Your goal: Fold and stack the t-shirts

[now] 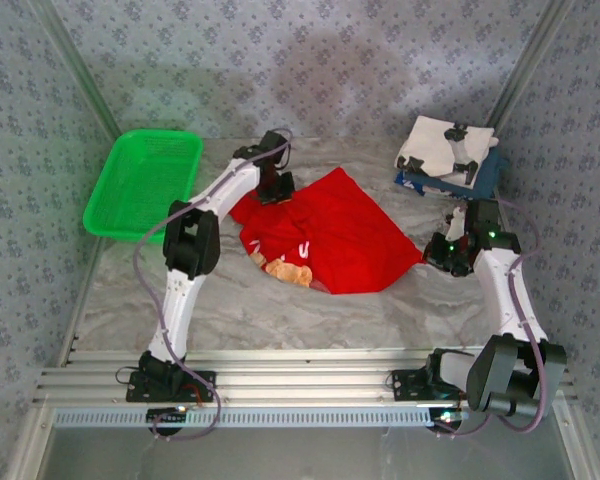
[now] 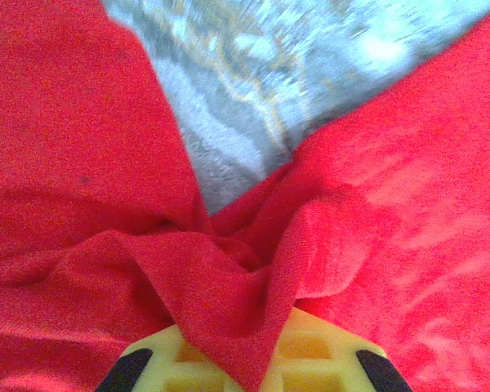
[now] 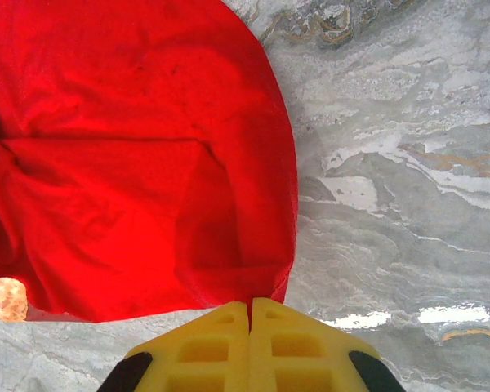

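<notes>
**Left pincer bites the red shirt**

I've got the red shirt (image 1: 330,235) lying crumpled mid-counter (image 1: 280,320), soft cloth with its teddy print (image 1: 290,270) at the near edge. My left pincer (image 2: 257,363) is pinching a bunched fold at the far-left corner, and cloth drapes over its yellow ribbed fingers (image 2: 327,359). My right pincer (image 3: 251,322) is pressed together, tips at the shirt's right hem. The green mesh basket (image 1: 145,180) sits well left. Far right, a folded white shirt (image 1: 440,145) lies on the navy one (image 1: 488,172), just beyond my right arm. The counter is glossy grey marble.

Green mesh basket (image 1: 145,185) empty, far-left on grey marbled table (image 1: 380,315).
</notes>
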{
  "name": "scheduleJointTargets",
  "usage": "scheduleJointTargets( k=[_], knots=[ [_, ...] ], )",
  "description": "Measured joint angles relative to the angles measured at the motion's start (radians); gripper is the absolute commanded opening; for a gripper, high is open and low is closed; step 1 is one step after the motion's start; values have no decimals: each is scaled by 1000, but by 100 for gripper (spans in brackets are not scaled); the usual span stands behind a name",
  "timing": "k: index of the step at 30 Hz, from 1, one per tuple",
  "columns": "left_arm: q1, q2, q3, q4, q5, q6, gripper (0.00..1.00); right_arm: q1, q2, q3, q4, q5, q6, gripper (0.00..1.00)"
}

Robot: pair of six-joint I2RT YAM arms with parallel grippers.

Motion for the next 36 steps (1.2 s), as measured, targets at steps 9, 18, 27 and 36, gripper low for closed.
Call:
scheduleJointTargets(
  k=[9, 18, 27, 36],
  knots=[
    [60, -204, 298, -90, 4, 97, 3, 0, 14, 63, 35, -30, 31, 0],
    [110, -229, 630, -199, 45, 192, 9, -12, 145, 300, 116, -50, 69, 0],
    [94, -599, -319, -75, 5, 166, 13, -27, 124, 216, 167, -53, 89, 0],
    [212, -1095, -1320, 195, -10, -124, 38, -32, 32, -7, 162, -44, 114, 0]
  ],
)
